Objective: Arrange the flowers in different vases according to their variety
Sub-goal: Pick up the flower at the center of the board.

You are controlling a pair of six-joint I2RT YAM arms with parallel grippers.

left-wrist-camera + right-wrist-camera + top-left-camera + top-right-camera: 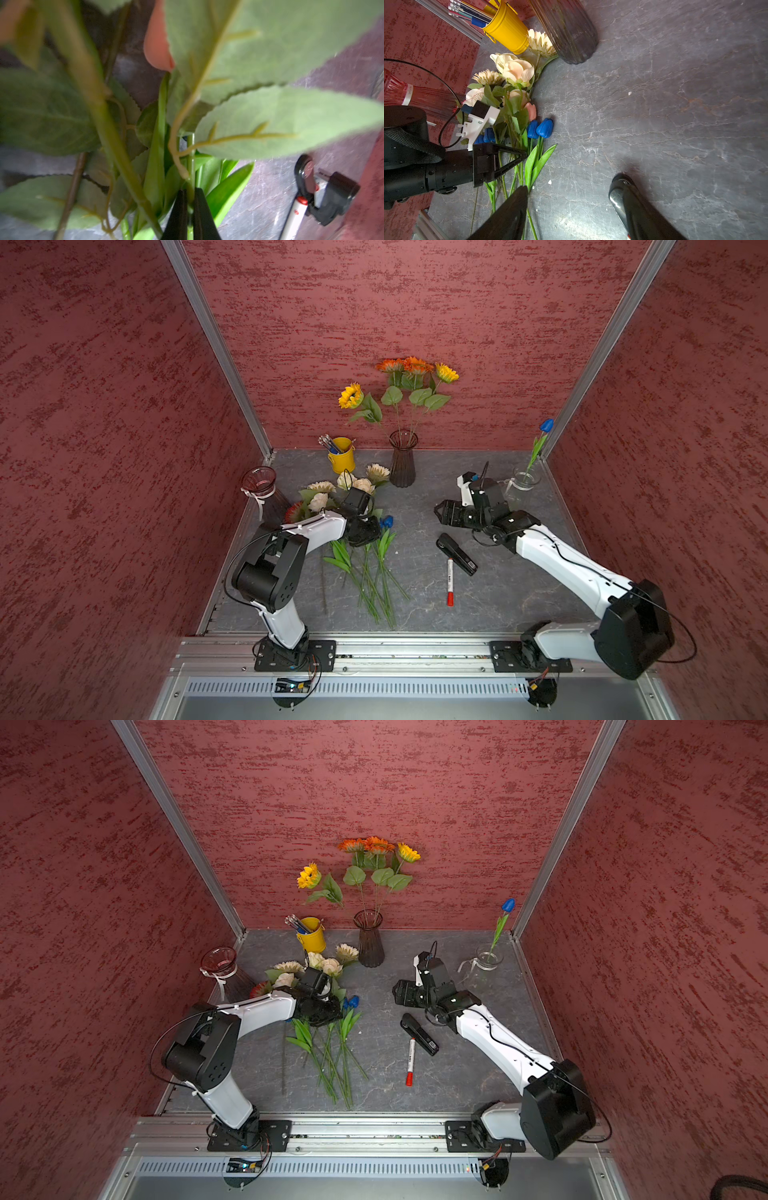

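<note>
Your left gripper is pinched tight on 1 green stem; your right gripper is wide open, holding nothing.

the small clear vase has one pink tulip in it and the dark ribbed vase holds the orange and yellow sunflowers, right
Not quite. The tulip in the small clear vase is blue, not pink, as both top views show. The dark ribbed vase does hold the orange and yellow sunflowers.
</note>
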